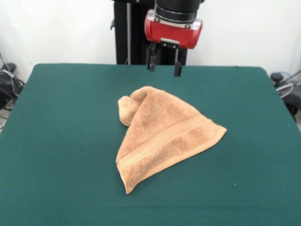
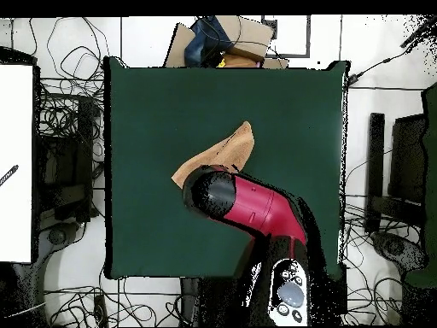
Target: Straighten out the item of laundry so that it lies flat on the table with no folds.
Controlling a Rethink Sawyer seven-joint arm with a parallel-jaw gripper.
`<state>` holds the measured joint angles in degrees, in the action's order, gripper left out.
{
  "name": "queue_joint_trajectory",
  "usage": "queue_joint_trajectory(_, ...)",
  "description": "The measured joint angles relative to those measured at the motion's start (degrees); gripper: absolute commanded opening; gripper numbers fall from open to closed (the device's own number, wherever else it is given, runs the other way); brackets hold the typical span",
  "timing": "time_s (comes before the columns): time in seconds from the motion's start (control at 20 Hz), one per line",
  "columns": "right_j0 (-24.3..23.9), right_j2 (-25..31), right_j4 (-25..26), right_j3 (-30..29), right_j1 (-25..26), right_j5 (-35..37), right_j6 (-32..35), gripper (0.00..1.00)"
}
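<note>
The item of laundry (image 1: 160, 134) is a small orange-tan terry towel, folded over itself into a rough triangle with a bunched, rolled corner at its far left end. It rests near the middle of the dark green table (image 1: 61, 141). My gripper (image 1: 164, 65) hangs above the towel's far part, open, with nothing between its two black fingers. In the overhead view the red and black arm covers part of the towel (image 2: 226, 152), and the gripper itself is hidden under the arm.
Cables and dark equipment (image 1: 9, 87) sit off the table's left edge, and more gear (image 1: 287, 89) off its right edge. In the overhead view, cardboard and a dark object (image 2: 218, 43) lie beyond the table's top edge.
</note>
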<state>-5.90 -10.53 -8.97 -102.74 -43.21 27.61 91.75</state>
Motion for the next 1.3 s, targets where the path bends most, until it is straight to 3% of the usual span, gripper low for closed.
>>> queue_joint_trajectory(0.75, 3.95, -1.01, 0.0, 1.91, 2.63, 0.49, 0.0, 1.0)
queue_joint_trajectory(1.3, 9.3, -1.05, -0.24, 9.6, 12.96, 4.29, 0.0, 1.0)
